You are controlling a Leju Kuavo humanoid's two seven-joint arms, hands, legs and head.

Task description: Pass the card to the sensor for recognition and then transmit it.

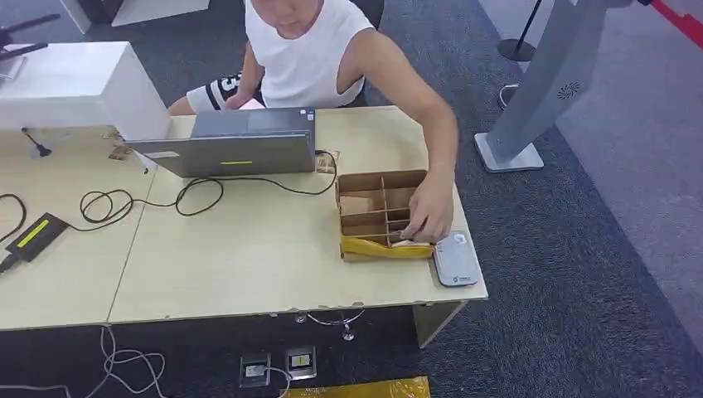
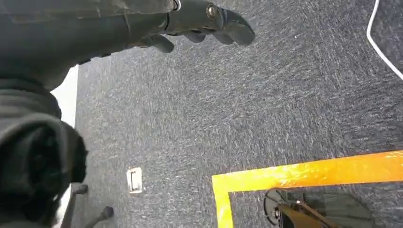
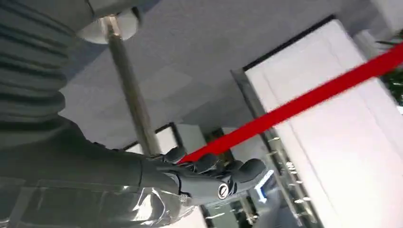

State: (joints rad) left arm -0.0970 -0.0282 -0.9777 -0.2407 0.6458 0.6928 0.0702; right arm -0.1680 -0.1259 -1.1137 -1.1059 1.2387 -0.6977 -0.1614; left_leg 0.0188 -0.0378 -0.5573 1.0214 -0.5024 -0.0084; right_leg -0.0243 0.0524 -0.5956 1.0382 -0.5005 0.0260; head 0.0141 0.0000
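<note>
Hands: left hand (image 2: 199, 23) over carpet, right hand (image 3: 214, 178) raised, both open, holding nothing. Card (image 1: 406, 243): by person's hand (image 1: 431, 217) at box (image 1: 377, 211), beside sensor (image 1: 456, 259). Stage: unclear, pickup pending or finished.

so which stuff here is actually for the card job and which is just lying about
For the job:
- cardboard divider box, a person's hand reaching into it
- grey card sensor beside the box
- robot's left hand and right hand, both holding nothing

Just lying about:
- laptop
- black cable
- black power adapter
- grey floor stand
</note>
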